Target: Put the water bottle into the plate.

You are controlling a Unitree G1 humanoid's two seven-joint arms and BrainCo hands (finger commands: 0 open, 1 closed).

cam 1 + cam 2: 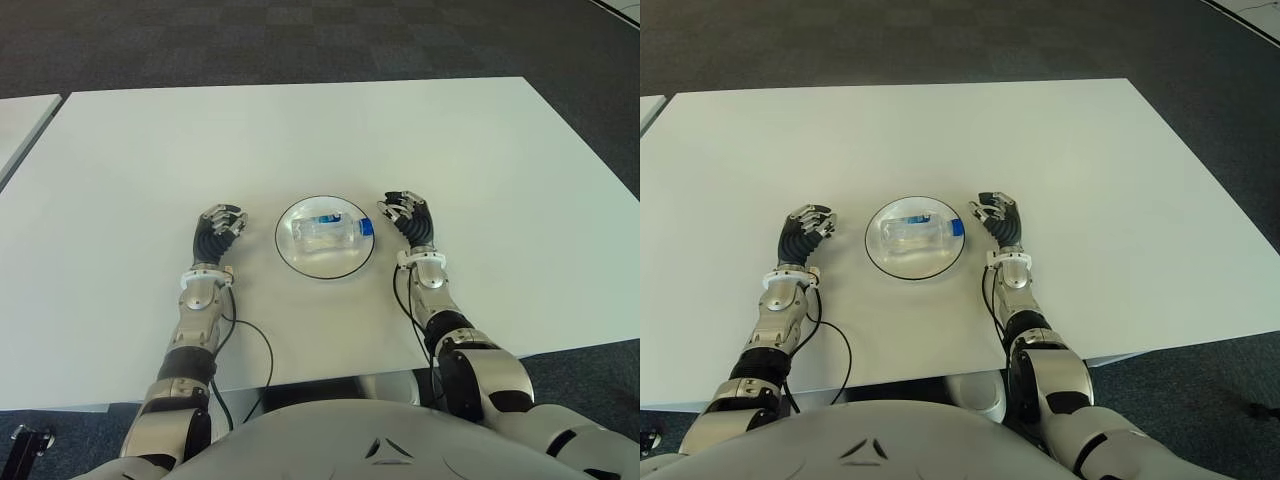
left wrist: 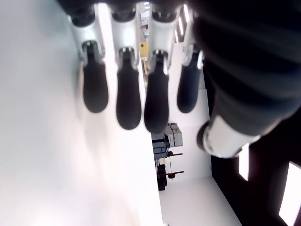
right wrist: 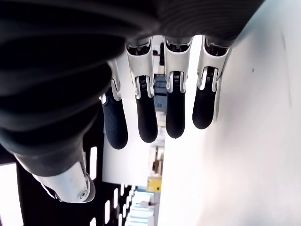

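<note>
Water bottle (image 1: 333, 231) lies in plate (image 1: 325, 264), between both hands' empty, relaxed fingers (image 1: 398, 210).

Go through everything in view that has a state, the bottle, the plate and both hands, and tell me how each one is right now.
Clear plastic water bottle with blue cap: lying on its side in the plate, held by neither hand.
Round white plate with dark rim: flat on the white table, holding the bottle.
Left hand: left of the plate, fingers relaxed, holding nothing.
Right hand: right of the plate, fingers relaxed, holding nothing.
</note>
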